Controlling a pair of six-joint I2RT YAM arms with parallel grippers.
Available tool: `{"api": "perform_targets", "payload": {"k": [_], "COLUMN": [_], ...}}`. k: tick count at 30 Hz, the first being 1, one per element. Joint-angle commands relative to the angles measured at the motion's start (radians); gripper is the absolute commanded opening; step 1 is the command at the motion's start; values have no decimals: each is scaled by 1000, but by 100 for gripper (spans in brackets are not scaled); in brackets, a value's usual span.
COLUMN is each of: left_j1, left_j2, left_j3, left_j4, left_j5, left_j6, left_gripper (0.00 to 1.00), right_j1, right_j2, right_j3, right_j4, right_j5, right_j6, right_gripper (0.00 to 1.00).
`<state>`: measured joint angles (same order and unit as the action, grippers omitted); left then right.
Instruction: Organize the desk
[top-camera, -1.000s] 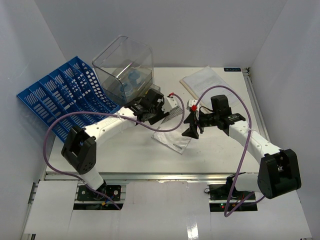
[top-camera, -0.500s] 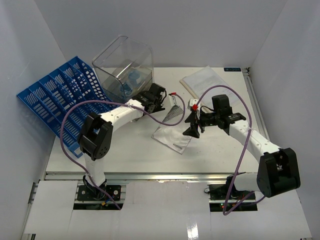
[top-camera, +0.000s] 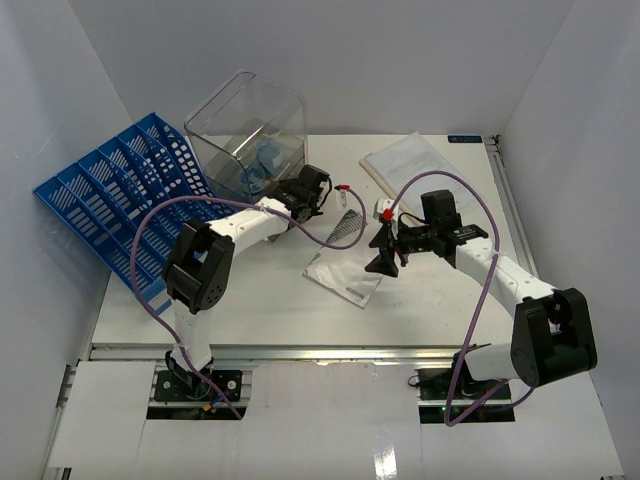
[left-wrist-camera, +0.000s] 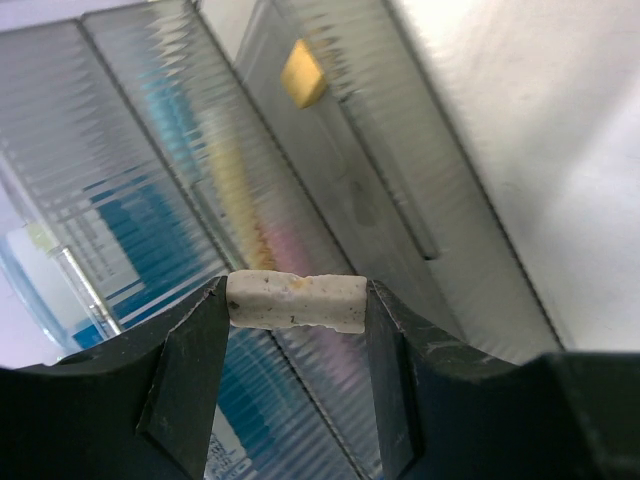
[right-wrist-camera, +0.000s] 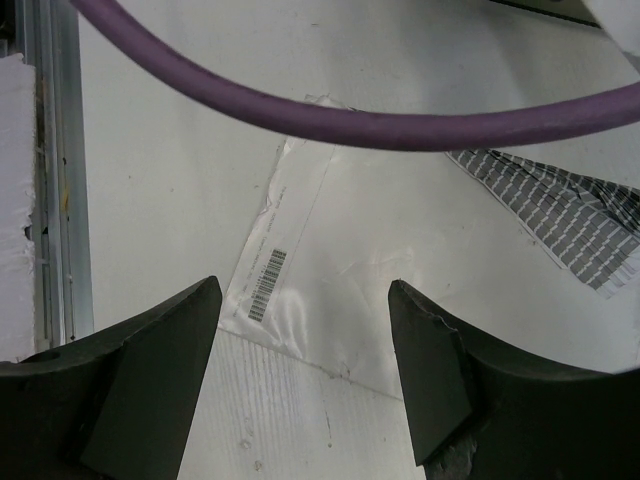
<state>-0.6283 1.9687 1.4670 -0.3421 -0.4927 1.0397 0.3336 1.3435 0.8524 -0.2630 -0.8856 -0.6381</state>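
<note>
The desk (top-camera: 270, 310) is a white tabletop with metal rails. My left gripper (top-camera: 312, 188) is shut on a small white eraser-like block (left-wrist-camera: 295, 301), pinched end to end between its dark fingers (left-wrist-camera: 190, 370). It hangs right at the ribbed wall of the clear plastic bin (top-camera: 245, 140). My right gripper (top-camera: 383, 255) stands open, nothing between its fingers, just above a clear plastic sleeve (right-wrist-camera: 340, 290) with a barcode lying flat on the desk.
A blue slotted file rack (top-camera: 120, 200) leans at the left. Blue items show inside the bin. A patterned sheet (top-camera: 345, 228) lies mid-desk and a white booklet (top-camera: 410, 160) at the back right. Purple cables (right-wrist-camera: 350, 120) loop over both arms.
My left arm has folded in and carried the block back toward the clear bin. The right arm has barely moved.
</note>
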Motion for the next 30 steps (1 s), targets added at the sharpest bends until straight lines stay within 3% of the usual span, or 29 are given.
{"api": "perform_targets", "payload": {"k": [1, 9, 11, 17, 19, 20, 30], "left_j1": [15, 16, 16, 16, 15, 16, 13], "left_j2": [-7, 19, 18, 14, 12, 9, -25], "left_j3": [-5, -14, -23, -34, -36, -37, -71], "left_j4": [69, 74, 74, 78, 78, 77, 78], "left_j5": [-45, -78, -88, -112, -116, -116, -110], "left_j6": [22, -15, -26, -49, -55, -58, -93], "left_gripper": [11, 34, 46, 58, 77, 97, 98], "right_j1": [-5, -5, -5, -5, -5, -5, -5], "right_j2": [6, 2, 2, 0, -3, -3, -4], "right_j3": [-4, -4, -6, -3, -4, -3, -1], "right_j4": [8, 7, 5, 4, 5, 5, 6], "right_j5": [-19, -24, -25, -27, -27, -27, -29], "right_j6": [-14, -20, -20, -18, -17, -16, -14], "right_gripper": [74, 74, 74, 74, 74, 74, 74]}}
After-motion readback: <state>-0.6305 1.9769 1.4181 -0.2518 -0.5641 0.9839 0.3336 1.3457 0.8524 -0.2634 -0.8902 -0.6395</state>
